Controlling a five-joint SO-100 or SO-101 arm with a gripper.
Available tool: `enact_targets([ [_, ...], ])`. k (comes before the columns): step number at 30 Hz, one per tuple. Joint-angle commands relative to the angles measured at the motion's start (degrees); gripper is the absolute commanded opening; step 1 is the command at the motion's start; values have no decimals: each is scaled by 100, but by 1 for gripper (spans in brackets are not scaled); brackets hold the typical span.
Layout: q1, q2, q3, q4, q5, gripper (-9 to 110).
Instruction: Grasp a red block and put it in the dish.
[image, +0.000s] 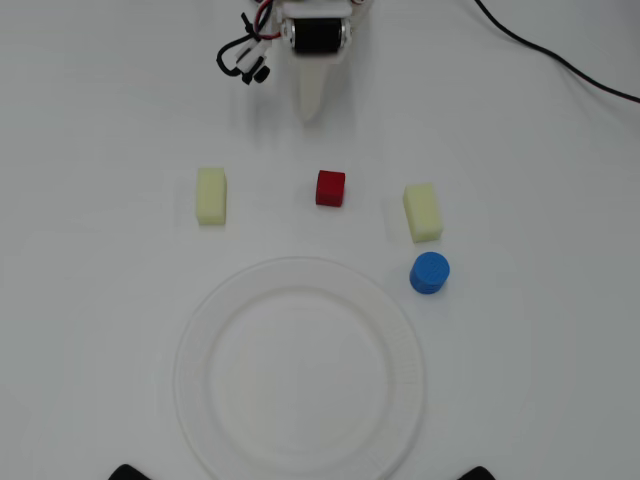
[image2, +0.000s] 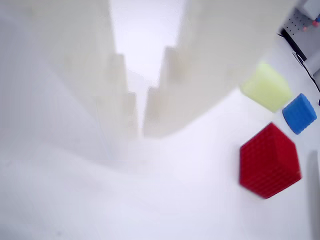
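And here's the claw up at the top of the overhead view, fingers drawn together to a narrow point with only a slit between them in the wrist view, gripping nothing. The red block sits on the table at roughly six o'clock from that tip, a touch toward five, near but clearly apart from it. It's a cube, so no long side to line up with. In the wrist view the red block lies off at four o'clock, outside the fingers, so my read is the claw must spread and swing that way before it can close. The dish waits empty farther along at six o'clock. Yellow blocks flank the red one at nine and three; a blue cylinder sits just beside the dish's rim.
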Motion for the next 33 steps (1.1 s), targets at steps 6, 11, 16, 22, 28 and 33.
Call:
enact_targets([
  [6, -650, -3542, -2443, 9, 352, 0],
  [11, -896, -4931, -3419, 26, 439, 9],
  [16, -809, -5862, -4148, 18, 404, 22],
  [22, -756, -6574, -4526, -299, 826, 38],
  [28, -756, -7356, -4720, -659, 984, 39],
  [33, -756, -7901, -4948, -817, 1046, 36],
])
